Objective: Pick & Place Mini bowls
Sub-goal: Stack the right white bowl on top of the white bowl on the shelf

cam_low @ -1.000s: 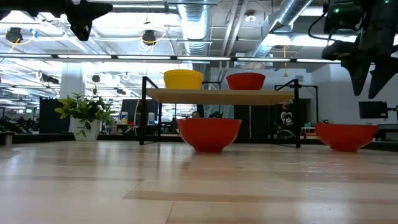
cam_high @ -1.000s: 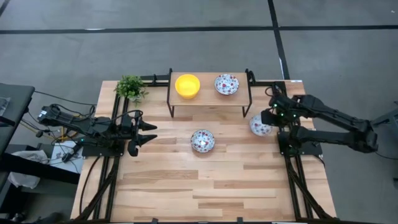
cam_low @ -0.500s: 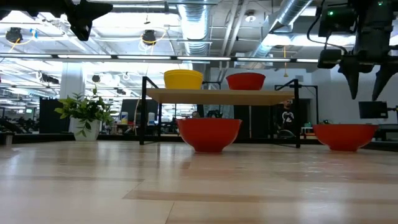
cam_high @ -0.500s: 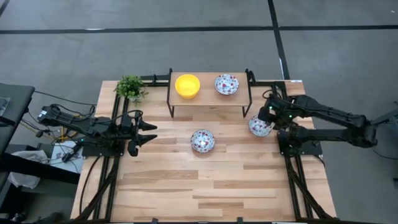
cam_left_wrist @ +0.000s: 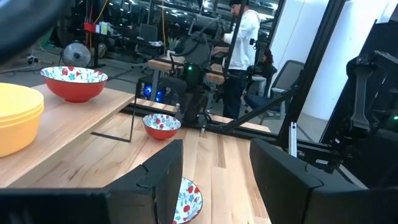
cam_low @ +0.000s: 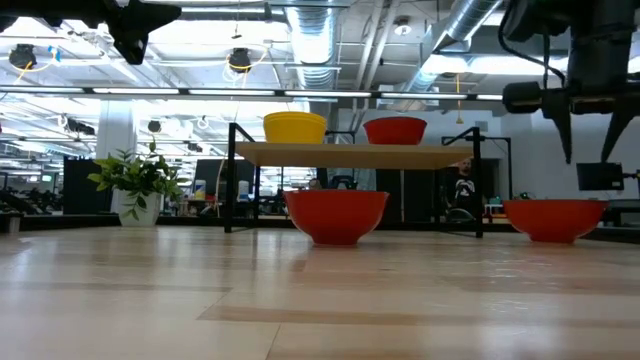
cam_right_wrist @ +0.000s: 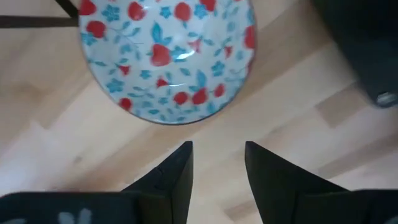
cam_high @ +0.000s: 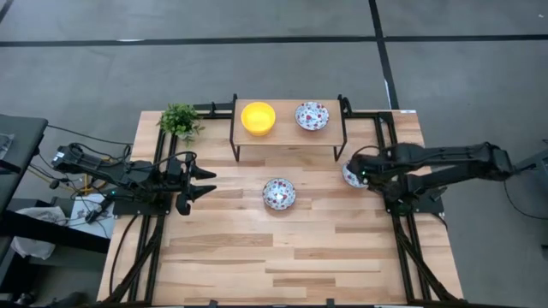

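Right gripper (cam_high: pixel 360 174) hangs above the floral bowl at the table's right edge (cam_high: pixel 353 174), fingers pointing down, jaws apart with nothing between them. In the right wrist view that bowl (cam_right_wrist: pixel 169 59) sits just beyond the two fingertips (cam_right_wrist: pixel 180 163), not touched. In the low view the gripper (cam_low: pixel 585 135) is clear above the bowl's rim (cam_low: pixel 555 219).

Second floral bowl (cam_high: pixel 279 193) rests on the table's middle, well apart from both arms. On the raised wooden shelf (cam_high: pixel 288 133) at the far side: a yellow bowl (cam_high: pixel 258 118) on the left and a third floral bowl (cam_high: pixel 312 115) on the right. The yellow one looks stacked in the left wrist view (cam_left_wrist: pixel 17 118).

Left gripper (cam_high: pixel 204 183) waits at the left side of the table, above the surface, jaws apart and empty.

Small green plant (cam_high: pixel 180 121) stands at the far left corner.
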`<action>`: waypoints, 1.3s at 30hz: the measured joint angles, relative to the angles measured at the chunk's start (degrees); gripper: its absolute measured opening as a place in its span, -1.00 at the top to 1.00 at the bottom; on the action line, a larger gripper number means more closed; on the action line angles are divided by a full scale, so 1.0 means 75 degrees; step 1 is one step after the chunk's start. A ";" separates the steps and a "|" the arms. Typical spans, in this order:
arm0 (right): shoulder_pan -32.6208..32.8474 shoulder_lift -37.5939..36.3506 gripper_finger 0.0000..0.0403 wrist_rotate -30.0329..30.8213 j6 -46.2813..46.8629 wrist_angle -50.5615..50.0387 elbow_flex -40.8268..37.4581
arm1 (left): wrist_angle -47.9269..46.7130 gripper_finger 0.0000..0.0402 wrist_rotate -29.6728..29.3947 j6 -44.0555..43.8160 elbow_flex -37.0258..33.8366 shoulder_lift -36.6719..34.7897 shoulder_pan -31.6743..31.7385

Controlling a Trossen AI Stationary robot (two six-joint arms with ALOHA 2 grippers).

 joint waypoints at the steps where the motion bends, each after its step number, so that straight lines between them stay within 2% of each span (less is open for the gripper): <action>1: 0.0140 0.0058 0.33 0.0180 0.0269 0.0089 0.0000 | 0.0000 0.07 0.0000 0.0031 0.0000 0.0002 -0.0002; 5: 0.0500 0.0298 0.32 0.0919 0.1128 0.0328 0.0003 | -0.0003 0.07 0.0000 0.0074 0.0000 0.0001 -0.0001; 13: 0.0594 0.1243 0.39 0.0832 0.1405 0.0919 0.0003 | 0.0000 0.07 0.0003 0.0073 0.0000 -0.0001 0.0000; 18: 0.0466 0.1729 0.38 0.0798 0.1443 0.1211 0.0003 | -0.0002 0.07 0.0266 0.0052 0.0000 -0.0001 -0.0001; 29: 0.0452 0.1662 0.36 0.0807 0.1464 0.1167 0.0004 | -0.0006 0.07 0.0498 0.0050 0.0000 -0.0021 -0.0003; 39: 0.0654 0.1370 0.39 0.0854 0.1467 0.0363 0.0006 | -0.0007 0.07 0.0495 0.0021 0.0000 -0.0021 -0.0003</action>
